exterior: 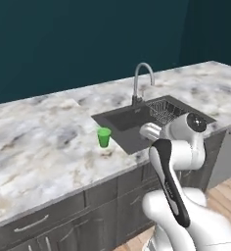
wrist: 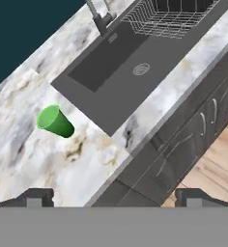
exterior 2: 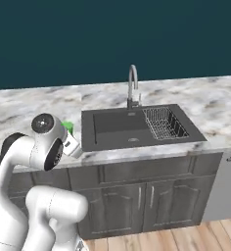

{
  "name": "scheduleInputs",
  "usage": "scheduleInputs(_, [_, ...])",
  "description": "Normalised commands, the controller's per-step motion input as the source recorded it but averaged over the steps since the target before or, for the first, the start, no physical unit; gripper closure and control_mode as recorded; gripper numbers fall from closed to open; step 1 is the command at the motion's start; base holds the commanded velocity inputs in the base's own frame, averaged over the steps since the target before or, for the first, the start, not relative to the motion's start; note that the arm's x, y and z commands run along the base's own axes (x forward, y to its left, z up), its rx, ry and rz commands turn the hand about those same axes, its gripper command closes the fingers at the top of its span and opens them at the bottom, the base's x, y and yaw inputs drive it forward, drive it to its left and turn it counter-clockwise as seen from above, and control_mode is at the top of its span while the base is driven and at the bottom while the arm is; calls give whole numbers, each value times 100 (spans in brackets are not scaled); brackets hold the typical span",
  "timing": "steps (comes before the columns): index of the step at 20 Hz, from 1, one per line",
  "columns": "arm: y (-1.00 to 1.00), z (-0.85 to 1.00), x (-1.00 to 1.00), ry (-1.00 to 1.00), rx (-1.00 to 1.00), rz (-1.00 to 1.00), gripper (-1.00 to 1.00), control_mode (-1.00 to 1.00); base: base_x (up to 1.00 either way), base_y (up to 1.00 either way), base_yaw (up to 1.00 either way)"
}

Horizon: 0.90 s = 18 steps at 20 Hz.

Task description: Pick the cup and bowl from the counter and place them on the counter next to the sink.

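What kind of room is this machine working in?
It looks like a kitchen, though a computer-rendered one. A dark grey recessed sink with a curved silver faucet and a wire rack sits in a white-grey marble countertop, and a small bright green cup stands beside the sink.

Your arm (exterior: 178, 162) rises from the base, folds at the elbow and reaches forward with the wrist angled downward. Your gripper (wrist: 114, 195) stands fully open: the two dark fingertips (wrist: 36, 197) sit wide apart, with nothing held between them.
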Motion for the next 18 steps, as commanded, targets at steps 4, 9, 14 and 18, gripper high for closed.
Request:
scheduleInputs(4, [0,0,0,0,0,0,-100,100,24,-24,-84])
scheduleInputs(9, [0,0,0,0,0,0,-100,100,16,-26,-87])
scheduleInputs(14, [0,0,0,0,0,0,-100,100,13,-26,-87])
scheduleInputs(18, [0,0,0,0,0,0,-100,100,14,-24,-87])
